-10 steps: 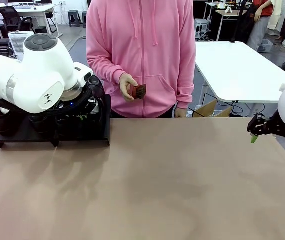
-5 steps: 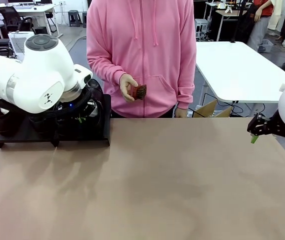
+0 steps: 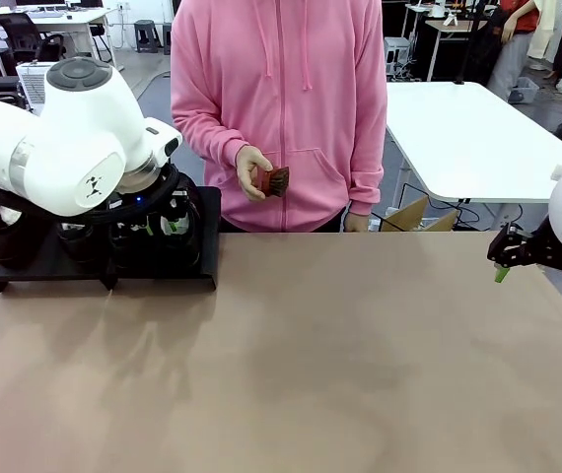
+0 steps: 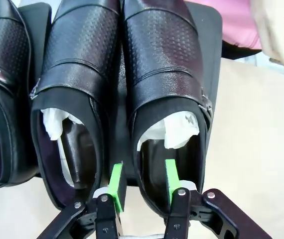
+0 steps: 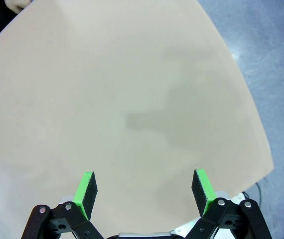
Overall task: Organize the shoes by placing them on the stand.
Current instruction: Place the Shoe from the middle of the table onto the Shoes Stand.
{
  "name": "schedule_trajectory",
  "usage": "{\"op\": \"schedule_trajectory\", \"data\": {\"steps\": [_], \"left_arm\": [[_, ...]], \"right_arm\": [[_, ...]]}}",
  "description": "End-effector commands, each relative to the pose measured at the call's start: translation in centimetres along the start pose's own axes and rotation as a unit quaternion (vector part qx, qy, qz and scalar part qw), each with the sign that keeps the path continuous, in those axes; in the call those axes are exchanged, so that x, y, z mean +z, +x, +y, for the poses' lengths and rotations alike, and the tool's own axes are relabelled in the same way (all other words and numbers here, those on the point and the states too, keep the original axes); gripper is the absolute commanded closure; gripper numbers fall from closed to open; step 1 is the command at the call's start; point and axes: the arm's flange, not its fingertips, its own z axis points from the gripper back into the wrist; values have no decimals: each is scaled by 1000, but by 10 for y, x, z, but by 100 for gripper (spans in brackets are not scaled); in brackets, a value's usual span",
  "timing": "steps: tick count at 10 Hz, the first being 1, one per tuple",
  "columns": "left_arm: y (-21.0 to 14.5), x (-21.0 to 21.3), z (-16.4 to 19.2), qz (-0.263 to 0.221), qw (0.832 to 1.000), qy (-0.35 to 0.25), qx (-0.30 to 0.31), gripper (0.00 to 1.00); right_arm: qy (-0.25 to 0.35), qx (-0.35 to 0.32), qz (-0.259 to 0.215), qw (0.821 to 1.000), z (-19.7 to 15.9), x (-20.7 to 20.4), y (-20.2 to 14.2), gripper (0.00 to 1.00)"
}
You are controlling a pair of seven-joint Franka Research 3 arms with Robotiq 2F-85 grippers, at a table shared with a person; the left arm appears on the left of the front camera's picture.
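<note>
Front view. Left gripper (image 3: pixel 168 225): largely hidden behind my white left arm, low over the stand (image 3: pixel 94 268) at the far left of the tabletop (image 3: pixel 340 345); from here I cannot tell its state. Shoes (image 3: pixel 5 241): dark shapes on the stand, mostly covered by my arm. Right gripper (image 3: pixel 537 271): at the right edge, above the tabletop, green pads apart, nothing between them. Person: pink hoodie, at the far side; one hand (image 3: pixel 252 169) holds a small brown brush (image 3: pixel 275 180).

Left wrist view. Left gripper (image 4: pixel 143 180): jaws partly parted, straddling the heel-side wall of the right-hand shoe (image 4: pixel 164 94); one green pad lies in the gap between two shoes, the other inside the shoe's opening. Whether the pads press on the leather I cannot tell. Shoes: three black ones side by side on the matte-black stand (image 4: pixel 209 45), toes pointing away, white crumpled paper inside. A person's hand (image 4: pixel 276 30) shows at the upper right.

Right wrist view. Right gripper (image 5: pixel 144 191): jaws spread wide, empty, over bare tabletop (image 5: pixel 122 99) near its edge.
</note>
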Motion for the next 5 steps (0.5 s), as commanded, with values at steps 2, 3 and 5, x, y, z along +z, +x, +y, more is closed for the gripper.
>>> {"op": "schedule_trajectory", "data": {"steps": [2, 3, 5], "left_arm": [[-8, 19, -6, -11, 1000, 2, -16, 57], [-14, 29, -7, -15, 1000, -5, -17, 57], [-34, 57, -9, -6, 1000, -6, -13, 57]], "right_arm": [[9, 8, -1, 1000, -1, 0, 1, 0], [9, 8, -1, 1000, -1, 0, 1, 0], [9, 8, -1, 1000, -1, 0, 1, 0]]}}
